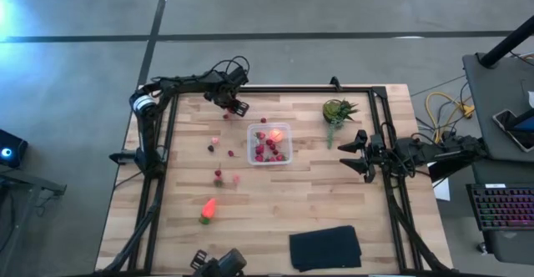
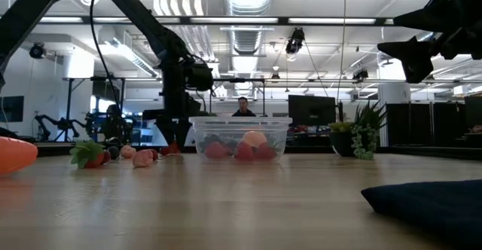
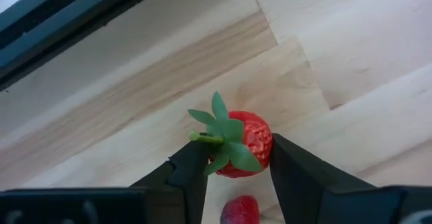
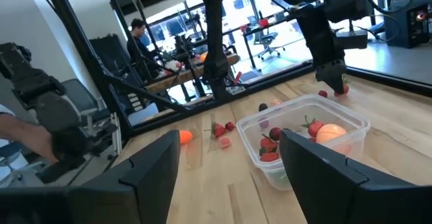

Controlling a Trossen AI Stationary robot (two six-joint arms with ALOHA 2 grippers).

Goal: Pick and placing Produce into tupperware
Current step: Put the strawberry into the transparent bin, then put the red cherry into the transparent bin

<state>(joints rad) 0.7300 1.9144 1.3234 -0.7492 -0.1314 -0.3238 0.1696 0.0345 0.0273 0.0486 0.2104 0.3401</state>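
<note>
We judge the job roughly half done: the clear tupperware (image 1: 269, 143) near the table's middle already holds the round orange-red fruit (image 1: 276, 133) and a handful of red berries (image 1: 264, 152), seen from above and again through its walls in the low view. Left outside it are several loose berries (image 1: 218, 175) scattered on the wood at about 8 to 9 o'clock from the box, and the carrot-like piece (image 1: 208, 209) with its green end, lying well apart at about 7 o'clock, toward the near-left part of the table. Our left gripper (image 1: 232, 106) is down at about 10 o'clock from the tupperware, close to the far edge of the table. In the left wrist view its two dark fingers (image 3: 190, 172) are closed to a narrow gap and pinch a red strawberry (image 3: 244, 144) with a green leafy cap between them, both pads touching its sides; a second berry (image 3: 240, 210) lies just below it in that picture. We cannot tell whether the pinched strawberry has left the wood. Our right gripper (image 1: 357, 150) waits at about 3 o'clock from the box, raised above the table, its fingers spread wide and holding nothing. The spiky green plant (image 1: 337, 112) and the black cloth (image 1: 324, 248) are no part of the work.
</note>
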